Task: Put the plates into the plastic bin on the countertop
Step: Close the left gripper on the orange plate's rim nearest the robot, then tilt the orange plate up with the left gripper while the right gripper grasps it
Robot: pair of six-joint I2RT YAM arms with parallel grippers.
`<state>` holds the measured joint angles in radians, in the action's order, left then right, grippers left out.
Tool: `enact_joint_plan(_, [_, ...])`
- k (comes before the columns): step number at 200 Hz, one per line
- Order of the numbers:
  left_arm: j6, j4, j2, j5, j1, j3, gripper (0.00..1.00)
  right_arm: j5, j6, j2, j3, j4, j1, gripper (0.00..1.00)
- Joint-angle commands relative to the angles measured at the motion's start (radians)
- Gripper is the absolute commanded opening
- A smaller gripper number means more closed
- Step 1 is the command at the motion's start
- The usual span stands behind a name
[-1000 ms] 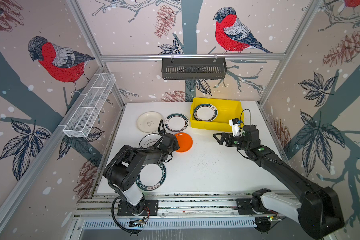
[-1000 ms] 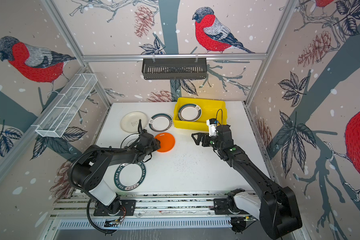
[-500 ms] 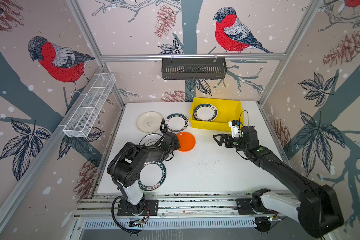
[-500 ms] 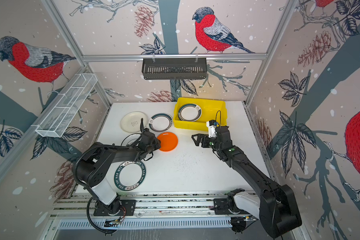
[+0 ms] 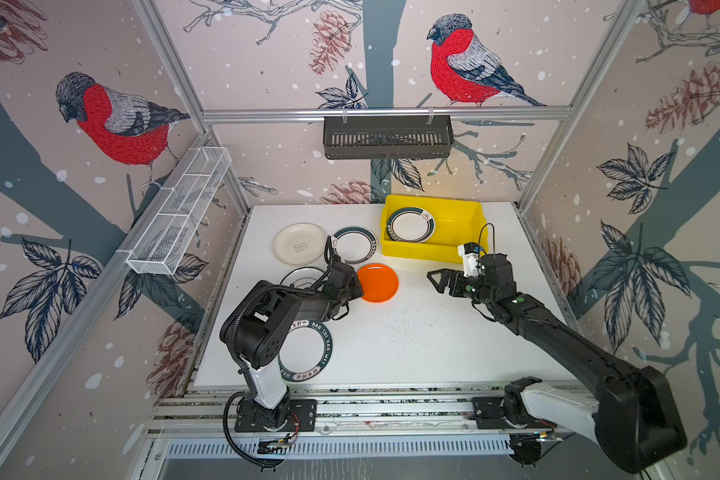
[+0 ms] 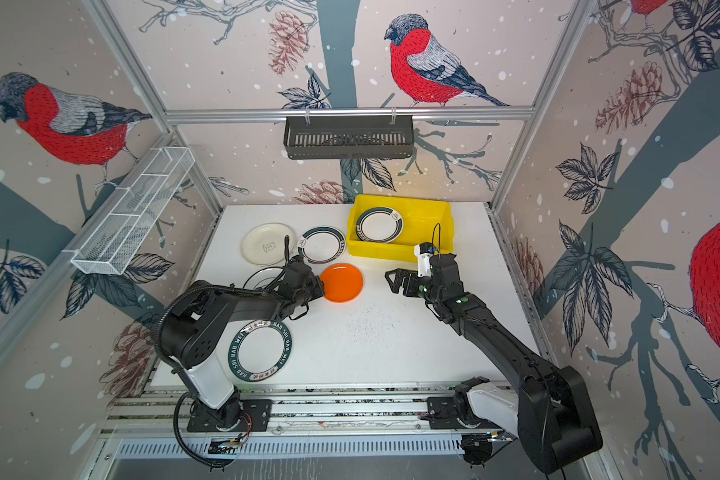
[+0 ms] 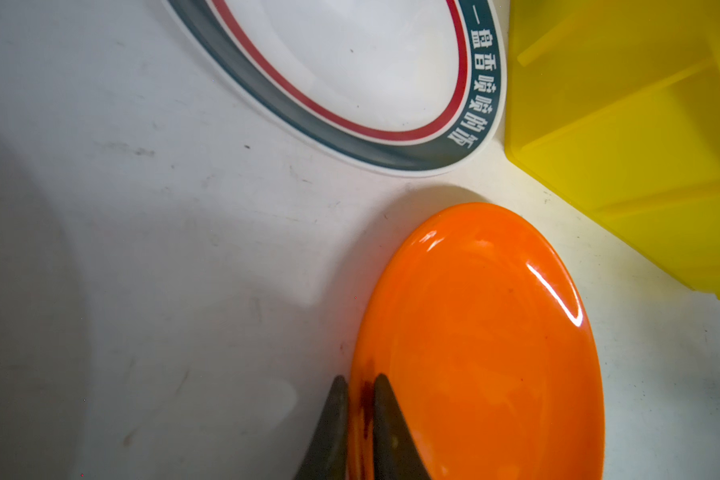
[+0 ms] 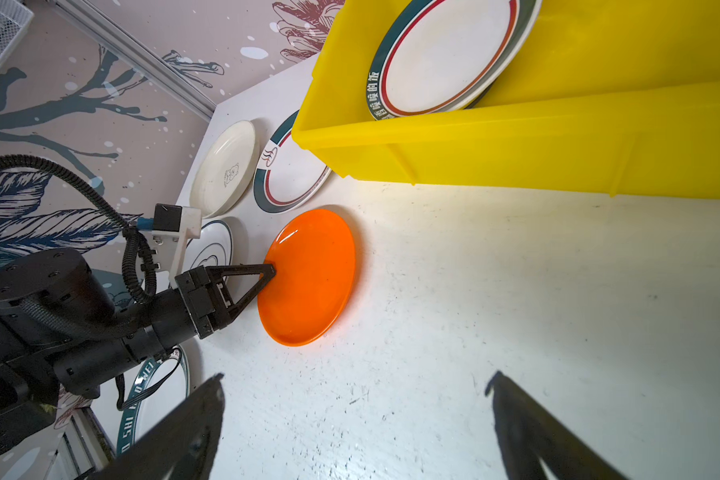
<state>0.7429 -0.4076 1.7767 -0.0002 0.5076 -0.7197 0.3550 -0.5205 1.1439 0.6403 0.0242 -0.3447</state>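
In both top views the left gripper (image 5: 355, 291) is reaching to the middle of the worktop (image 5: 412, 340) and is pinching the left rim of the orange plate (image 5: 378, 282). In the left wrist view its two dark fingers (image 7: 337, 415) are sitting close together at the bottom of the frame, one on either side of that rim, so the gripper is closed down on the orange plate (image 7: 474, 353). Whether the pinched edge is raised off the surface cannot be told. The right wrist view is showing the same hold from the side, with the left gripper (image 8: 271, 271) meeting the plate's edge left of centre. The right gripper (image 5: 434, 281) is hanging right of the orange plate with its jaws spread wide and nothing between them; in its own wrist view only bare worktop is showing between the fingers (image 8: 208, 399). The yellow bin (image 5: 429, 253) is sitting at the upper right of the worktop, just beyond the orange plate, and a green-rimmed plate (image 5: 410, 224) is leaning in its left end, with at least one more plate underneath it. Left of the bin another green-rimmed plate (image 5: 356, 245) and a cream plate (image 5: 299, 243) are lying flat side by side. A ringed white plate (image 5: 302, 275) is showing partly from behind the left arm, and a large lettered plate (image 5: 308, 353) is lying at the lower left, partly under that arm.
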Motion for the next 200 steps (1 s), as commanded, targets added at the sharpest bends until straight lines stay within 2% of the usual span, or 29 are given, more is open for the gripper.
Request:
enact_joint_plan(1, [-0.011, 0.051, 0.018, 0.045, 0.000, -0.005, 0.13, -0.028, -0.007, -0.005, -0.001, 0.011, 0.000, 1.00])
enact_joint_plan(18, [-0.010, 0.047, 0.018, 0.068, 0.000, -0.008, 0.09, -0.043, -0.013, -0.014, -0.012, 0.017, 0.000, 1.00])
enact_joint_plan(29, [-0.002, 0.052, 0.017, 0.095, 0.000, -0.016, 0.00, -0.044, -0.013, -0.020, -0.019, 0.024, 0.002, 1.00])
enact_joint_plan(60, [0.026, 0.002, -0.020, 0.193, 0.000, -0.006, 0.00, -0.041, -0.006, -0.029, -0.022, 0.012, 0.021, 1.00])
enact_joint_plan(125, [0.045, 0.001, -0.124, 0.244, 0.000, -0.014, 0.00, 0.014, -0.035, -0.004, -0.041, 0.052, 0.026, 1.00])
enact_joint_plan(200, [0.115, -0.089, -0.188, 0.304, 0.000, 0.009, 0.00, 0.114, -0.064, 0.030, -0.048, 0.103, 0.026, 0.99])
